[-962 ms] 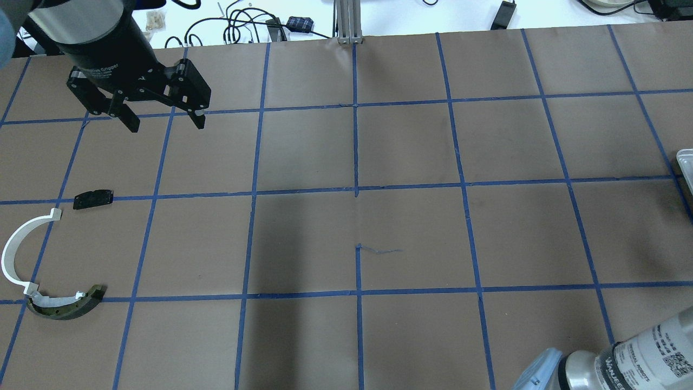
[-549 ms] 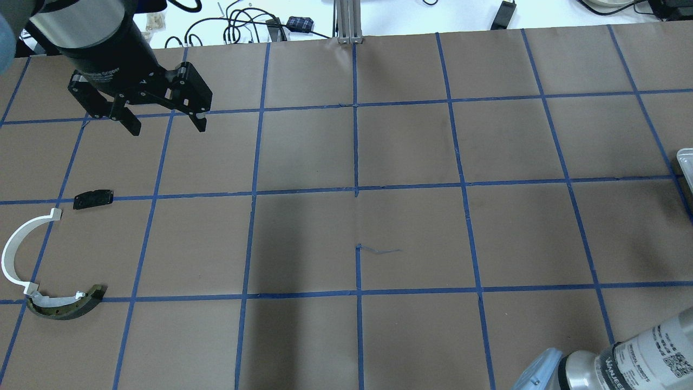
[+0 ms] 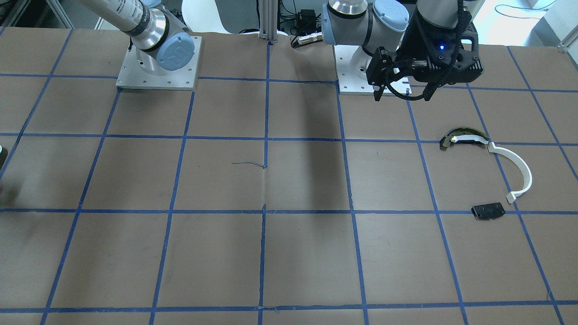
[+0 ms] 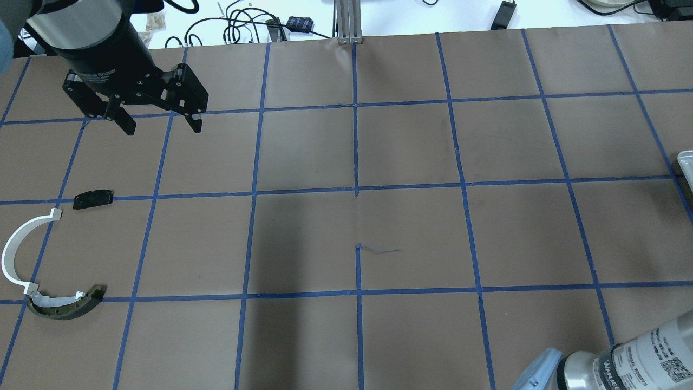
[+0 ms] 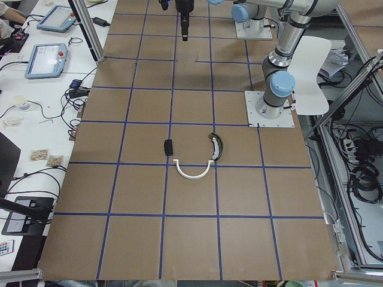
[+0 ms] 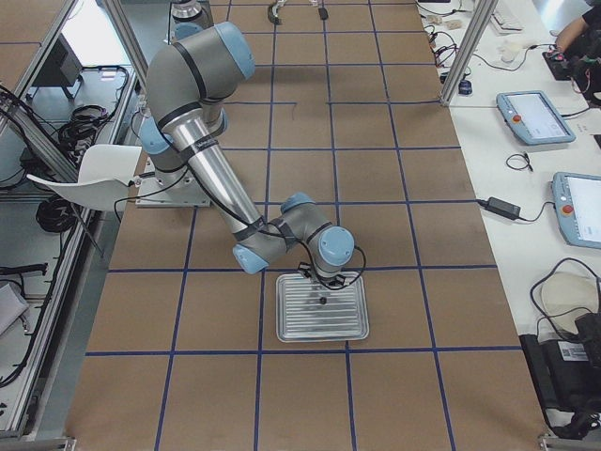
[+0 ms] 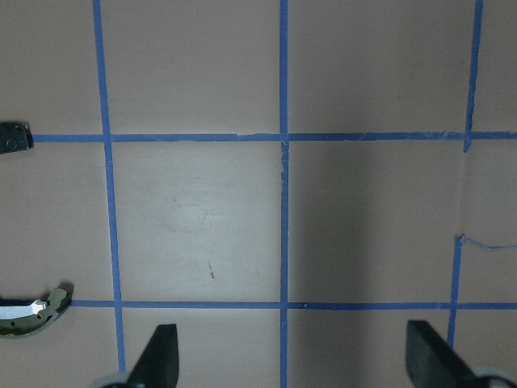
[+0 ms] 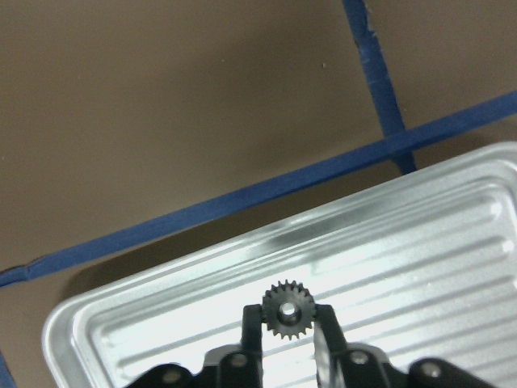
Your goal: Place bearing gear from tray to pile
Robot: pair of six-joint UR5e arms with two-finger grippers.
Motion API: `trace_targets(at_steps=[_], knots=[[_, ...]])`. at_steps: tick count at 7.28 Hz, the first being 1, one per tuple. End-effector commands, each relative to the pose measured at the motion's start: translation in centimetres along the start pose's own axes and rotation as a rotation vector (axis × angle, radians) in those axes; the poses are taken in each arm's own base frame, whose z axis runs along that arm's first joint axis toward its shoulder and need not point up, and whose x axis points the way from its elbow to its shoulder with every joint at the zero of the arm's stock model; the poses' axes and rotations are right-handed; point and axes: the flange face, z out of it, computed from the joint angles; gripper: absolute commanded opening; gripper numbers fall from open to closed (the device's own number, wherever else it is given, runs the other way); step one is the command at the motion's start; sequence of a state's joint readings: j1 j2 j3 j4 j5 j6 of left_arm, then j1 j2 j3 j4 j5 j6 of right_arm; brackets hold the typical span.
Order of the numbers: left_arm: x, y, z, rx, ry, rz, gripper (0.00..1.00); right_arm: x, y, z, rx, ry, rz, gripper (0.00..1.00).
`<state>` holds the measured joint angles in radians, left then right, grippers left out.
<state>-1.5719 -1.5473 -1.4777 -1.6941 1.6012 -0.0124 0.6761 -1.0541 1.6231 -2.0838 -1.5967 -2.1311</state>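
Right wrist-mounted view: I look down past my right hand point(image 8: 289, 325) into a ribbed silver tray point(image 8: 420, 242). The bearing gear point(image 8: 288, 309), a small dark toothed wheel with a round hole in its centre, sits between the two black fingers point(image 8: 253, 322). One finger touches its teeth on each side, so the hand is closed narrowly on the gear. I cannot tell whether the gear rests on the tray floor or is lifted clear of it. A corner of the tray lies just beside a crossing of blue tape lines on the brown desk point(image 4: 411, 233).

From the exterior right view, the tray sits at the desk's end on the robot's right, with the right arm bent low over it.

The pile point(image 3: 529, 180) lies at the opposite end, well apart from the tray. It is three loose parts: a thin white curved strip point(image 4: 5, 255), a dark olive-and-white crescent piece point(image 4: 67, 311) touching one end of that strip, and a small flat black plate point(image 4: 93, 199) near the strip's other end but apart from it.

In the overhead view, my left hand point(image 4: 158, 122) hovers above the desk on the far side of the black plate, with its fingers spread wide and nothing between them. Its wrist camera shows bare desk between the fingertips, with the plate and crescent at the left edge.
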Motion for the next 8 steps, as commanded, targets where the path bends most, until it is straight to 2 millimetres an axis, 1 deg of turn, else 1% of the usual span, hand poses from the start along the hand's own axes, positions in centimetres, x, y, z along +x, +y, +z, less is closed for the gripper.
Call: trace_targets(at_steps=[1,2,3,4,5,6,7,8], knots=[[0.0,0.0,0.1,0.004,0.001,0.007,1.0,-0.3,-1.3,-3.0,-0.003,0.024,0.025,0.0],[0.0,0.0,0.2,0.002,0.0,0.01,1.0,0.3,-5.9,-4.4,0.015,0.024,0.061,0.0],[0.0,0.1,0.3,0.001,0.0,0.001,1.0,0.9,-12.3,-5.6,0.015,0.015,0.104,0.0],[0.0,0.1,0.3,0.001,0.001,-0.004,1.0,0.8,-18.7,-6.2,0.02,-0.015,0.205,0.0],[0.0,0.1,0.3,0.001,0.001,-0.004,1.0,0.5,-26.4,-6.7,0.018,-0.015,0.278,0.0],[0.0,0.1,0.3,0.001,0.001,-0.006,1.0,-0.6,-34.4,-7.3,0.017,-0.005,0.434,0.0],[0.0,0.1,0.3,0.0,0.001,-0.007,1.0,-2.6,-42.6,-7.2,0.022,-0.002,0.544,0.0],[-0.1,0.0,0.0,0.019,0.0,-0.005,1.0,-5.6,-50.2,-7.0,0.018,-0.003,0.632,0.0]])
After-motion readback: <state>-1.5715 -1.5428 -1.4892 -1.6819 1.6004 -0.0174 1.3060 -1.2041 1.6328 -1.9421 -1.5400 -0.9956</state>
